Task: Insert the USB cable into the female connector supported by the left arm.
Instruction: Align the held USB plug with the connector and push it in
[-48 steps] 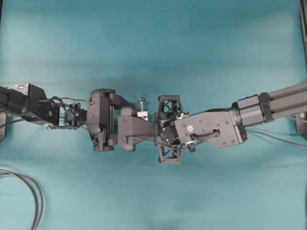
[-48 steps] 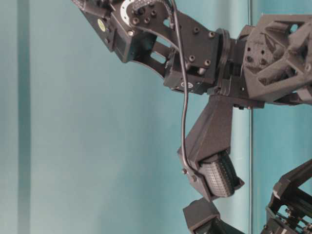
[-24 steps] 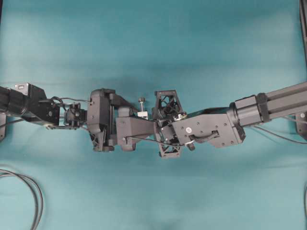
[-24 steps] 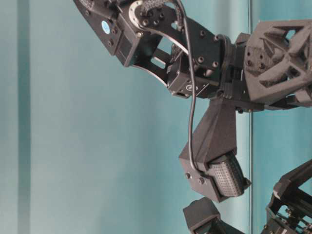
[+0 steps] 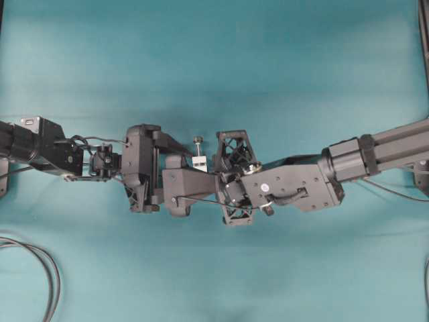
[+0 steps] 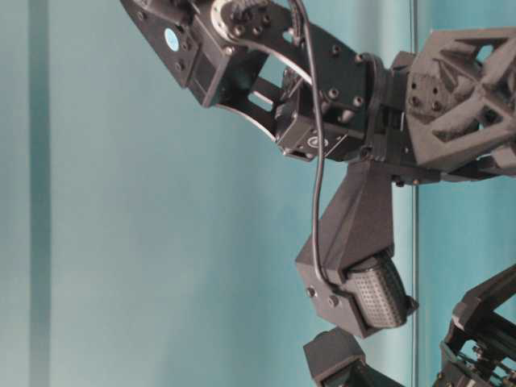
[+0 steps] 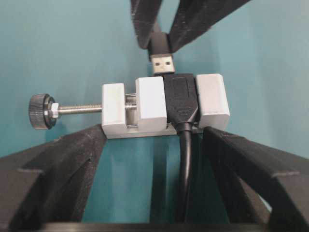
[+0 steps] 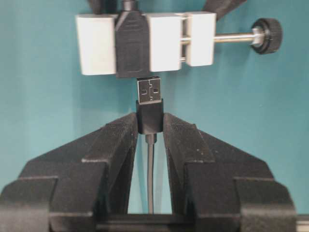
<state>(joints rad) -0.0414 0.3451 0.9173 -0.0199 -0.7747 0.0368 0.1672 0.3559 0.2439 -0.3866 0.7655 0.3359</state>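
USB cable (image 8: 149, 116): plug clamped between the right gripper's (image 8: 150, 126) fingers, metal tip held just short of the female connector (image 8: 131, 46). Connector fixed in a white clamp (image 7: 152, 104), cradled by the wide-spread left gripper (image 7: 154, 145).

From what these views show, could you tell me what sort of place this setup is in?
Most likely a robotics lab bench: a plain teal work surface, two black robot arms meeting over it, and a small white clamp block holding a female connector for a plug-in test. No household items are in view.

Plain teal tabletop (image 5: 214, 60), evenly lit, seemingly.
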